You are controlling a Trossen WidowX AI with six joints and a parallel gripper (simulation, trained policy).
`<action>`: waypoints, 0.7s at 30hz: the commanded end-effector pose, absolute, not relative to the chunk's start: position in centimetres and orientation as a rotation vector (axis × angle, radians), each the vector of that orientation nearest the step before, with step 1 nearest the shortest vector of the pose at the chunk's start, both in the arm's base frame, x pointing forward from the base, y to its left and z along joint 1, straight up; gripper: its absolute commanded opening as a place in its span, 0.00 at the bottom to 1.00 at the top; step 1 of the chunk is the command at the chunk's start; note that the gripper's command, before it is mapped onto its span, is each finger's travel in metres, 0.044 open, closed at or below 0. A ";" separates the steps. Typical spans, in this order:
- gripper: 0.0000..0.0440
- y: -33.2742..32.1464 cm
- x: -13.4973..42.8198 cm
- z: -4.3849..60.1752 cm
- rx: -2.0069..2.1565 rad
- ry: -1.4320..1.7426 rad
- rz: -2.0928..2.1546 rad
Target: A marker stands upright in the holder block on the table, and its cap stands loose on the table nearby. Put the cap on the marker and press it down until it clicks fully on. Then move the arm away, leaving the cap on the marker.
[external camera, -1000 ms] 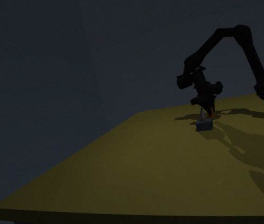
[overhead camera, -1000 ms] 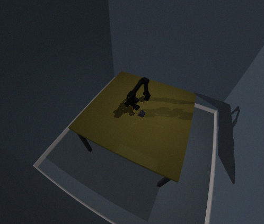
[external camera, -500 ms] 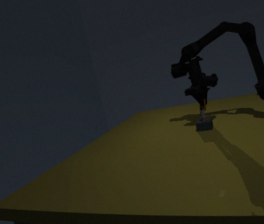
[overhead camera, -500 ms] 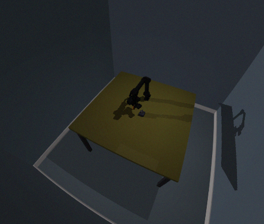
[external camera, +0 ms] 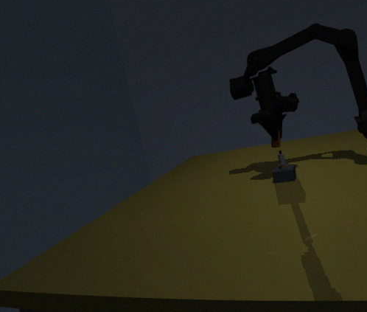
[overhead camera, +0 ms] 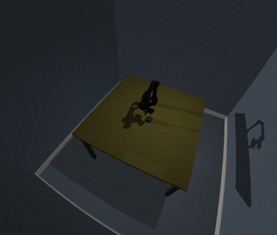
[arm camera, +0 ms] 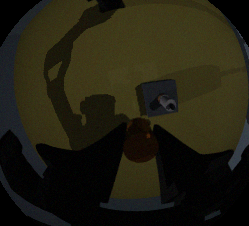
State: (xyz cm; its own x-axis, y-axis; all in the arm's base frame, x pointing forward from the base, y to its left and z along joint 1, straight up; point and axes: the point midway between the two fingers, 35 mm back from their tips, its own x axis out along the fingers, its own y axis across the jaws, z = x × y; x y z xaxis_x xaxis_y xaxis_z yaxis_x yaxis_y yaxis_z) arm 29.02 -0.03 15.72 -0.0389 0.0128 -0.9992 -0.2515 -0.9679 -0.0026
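Note:
The orange cap (overhead camera: 145, 112) (external camera: 275, 143) (arm camera: 140, 146) is held between the two fingers of my gripper (external camera: 277, 138) (arm camera: 140, 127), which is shut on it. The cap is in the air, above table height, with its lower part showing below the fingertips. The marker (external camera: 281, 159) (arm camera: 167, 102) stands upright with its dark tip up and uncapped. It stands in the grey holder block (overhead camera: 147, 120) (external camera: 284, 175) (arm camera: 155, 88). In the exterior view the cap hangs a little above the marker's tip and slightly left. In the wrist view the block is ahead and right of the cap.
The yellow table (overhead camera: 107, 123) (external camera: 160, 237) (arm camera: 108, 50) carries the arm's base, behind the block. Dark shadows of the arm and block fall across the table top. The table's near edge (external camera: 197, 304) shows in the exterior view.

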 end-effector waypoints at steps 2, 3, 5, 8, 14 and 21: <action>0.00 1.9 28.7 16.4 -2.039 0.229 2.139; 0.00 2.3 28.6 16.5 -2.040 0.225 2.144; 0.00 3.0 28.4 16.6 -2.040 0.216 2.154; 0.00 3.8 28.2 16.8 -2.041 0.206 2.167; 0.00 4.7 27.9 16.9 -2.040 0.198 2.187; 0.00 5.0 27.7 15.9 -2.017 0.203 2.215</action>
State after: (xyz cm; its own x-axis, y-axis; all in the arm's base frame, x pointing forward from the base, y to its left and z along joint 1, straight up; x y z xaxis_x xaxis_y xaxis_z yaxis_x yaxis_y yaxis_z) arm 27.74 4.79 16.38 -0.0804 0.0075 -0.9967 -0.1894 -0.9819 0.0079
